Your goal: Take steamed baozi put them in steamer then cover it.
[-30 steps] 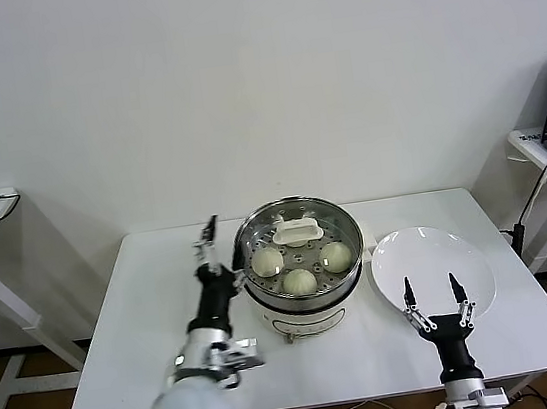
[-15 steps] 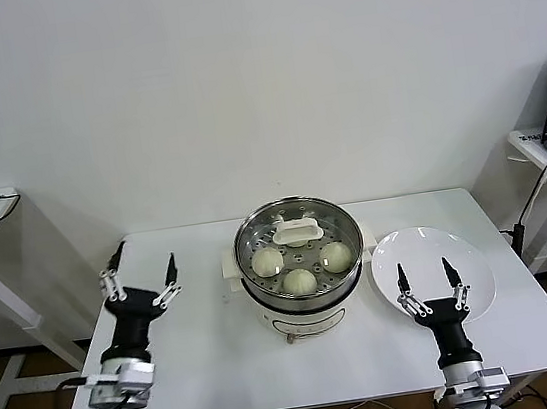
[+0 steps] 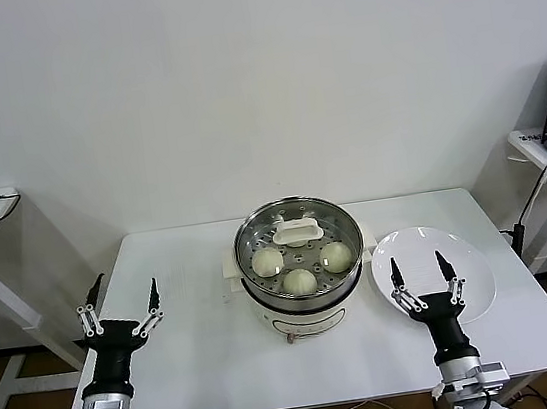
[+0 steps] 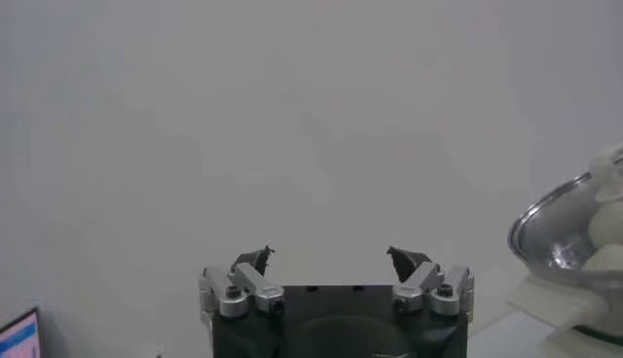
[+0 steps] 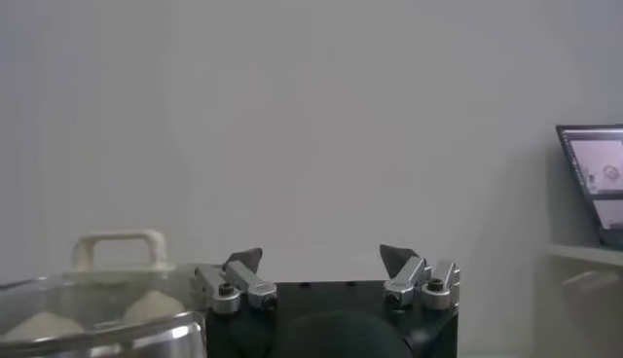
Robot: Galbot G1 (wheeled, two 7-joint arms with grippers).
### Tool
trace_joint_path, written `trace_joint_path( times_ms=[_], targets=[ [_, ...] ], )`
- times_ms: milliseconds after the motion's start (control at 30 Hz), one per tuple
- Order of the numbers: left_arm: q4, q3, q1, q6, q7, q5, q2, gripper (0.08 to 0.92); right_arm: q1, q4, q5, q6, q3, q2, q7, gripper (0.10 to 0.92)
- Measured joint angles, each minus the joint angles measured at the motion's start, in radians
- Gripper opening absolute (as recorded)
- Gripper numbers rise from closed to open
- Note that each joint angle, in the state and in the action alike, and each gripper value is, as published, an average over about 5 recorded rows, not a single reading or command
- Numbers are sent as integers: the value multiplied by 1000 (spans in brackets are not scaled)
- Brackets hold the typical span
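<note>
Cover (image 3: 297,238) on steamer (image 3: 305,291), handle crosswise (both grippers (image 3: 121,303) (image 3: 418,274) spread, empty).

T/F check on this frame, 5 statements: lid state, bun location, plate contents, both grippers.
1. The cover sits on the steamer. True.
2. Baozi lie on the plate. False: the plate holds none; three buns show inside the steamer under the glass.
3. The left gripper holds the cover. False: it is open and empty, near the table's left edge.
4. The right gripper is open over the plate. True.
5. The plate is left of the steamer. False: it is on its right.
</note>
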Motion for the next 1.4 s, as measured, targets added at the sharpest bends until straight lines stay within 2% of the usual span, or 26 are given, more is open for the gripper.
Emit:
trace_joint_path(
  times_ms=[1400],
  targets=[
    [38, -23, 57, -61, -4, -39, -3, 823, 10, 29, -23, -54, -6, 0, 8, 823]
  ],
)
